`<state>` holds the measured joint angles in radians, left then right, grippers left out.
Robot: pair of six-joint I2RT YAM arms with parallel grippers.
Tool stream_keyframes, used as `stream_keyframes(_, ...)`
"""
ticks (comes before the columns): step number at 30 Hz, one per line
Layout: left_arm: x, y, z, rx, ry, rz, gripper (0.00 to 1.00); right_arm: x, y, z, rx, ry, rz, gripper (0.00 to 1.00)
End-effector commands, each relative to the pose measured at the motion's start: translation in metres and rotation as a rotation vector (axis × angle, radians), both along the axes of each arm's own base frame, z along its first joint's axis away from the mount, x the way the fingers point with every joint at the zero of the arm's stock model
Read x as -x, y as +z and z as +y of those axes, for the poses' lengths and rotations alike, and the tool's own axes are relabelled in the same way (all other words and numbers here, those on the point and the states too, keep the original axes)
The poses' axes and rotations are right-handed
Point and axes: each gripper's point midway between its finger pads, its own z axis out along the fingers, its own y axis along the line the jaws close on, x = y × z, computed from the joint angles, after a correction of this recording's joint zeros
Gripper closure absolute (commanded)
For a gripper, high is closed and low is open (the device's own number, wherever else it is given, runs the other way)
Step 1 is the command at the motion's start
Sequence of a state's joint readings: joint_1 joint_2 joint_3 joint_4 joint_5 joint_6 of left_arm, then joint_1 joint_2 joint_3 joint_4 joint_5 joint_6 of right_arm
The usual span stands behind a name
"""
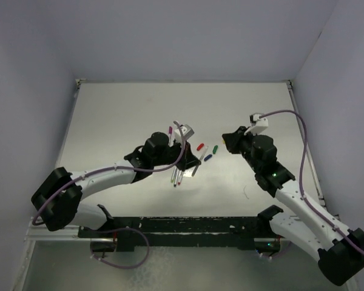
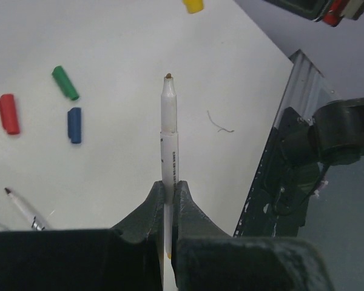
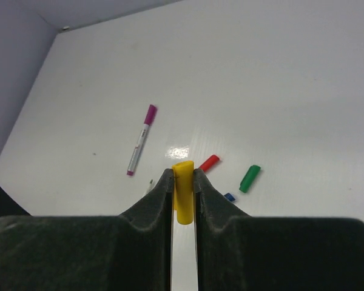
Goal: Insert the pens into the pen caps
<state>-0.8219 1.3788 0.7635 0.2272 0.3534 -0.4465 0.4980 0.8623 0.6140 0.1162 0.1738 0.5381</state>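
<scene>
Left end effector [image 2: 168, 188] is pinching a thin grey-white marker pen [image 2: 168, 121], bare tip pointing out over the white bench [image 3: 279, 91]. Right end effector [image 3: 183, 174] is clamping a small yellow plastic cap [image 3: 183, 168], not yet mated. Purple-capped pen [image 3: 141, 139] is lying finished. Red cap [image 2: 8, 113], green cap [image 2: 65, 82] and blue cap [image 2: 74, 125] are waiting loose. Likely one done, four remaining.

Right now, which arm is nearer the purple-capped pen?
Left. The purple-capped pen lies right beside the left end effector; the right end effector, gripping a yellow cap, sits clearly farther off.
</scene>
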Motion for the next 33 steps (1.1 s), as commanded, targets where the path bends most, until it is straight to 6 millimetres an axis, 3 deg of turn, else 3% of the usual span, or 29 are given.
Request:
stream_keyframes(1,0.017,0.062,-0.033,0.258,-0.141,-0.154,1.00,0.007,0.044,0.016,-0.072,0.112,-0.192,1.00)
stream_keyframes(9,0.037,0.069,-0.051,0.322,-0.199,-0.194,1.00,0.019,0.073,0.028,-0.163,0.198,-0.333,1.00)
stream_keyframes(15,0.035,0.067,-0.048,0.339,-0.148,-0.173,1.00,0.022,0.086,0.028,-0.186,0.202,-0.376,1.00)
stream_keyframes(24,0.030,0.081,-0.046,0.404,-0.095,-0.166,1.00,0.032,0.099,0.033,-0.238,0.248,-0.438,1.00)
stream_keyframes(33,0.026,0.090,-0.045,0.455,-0.057,-0.158,1.00,0.036,0.101,0.039,-0.271,0.283,-0.451,1.00)
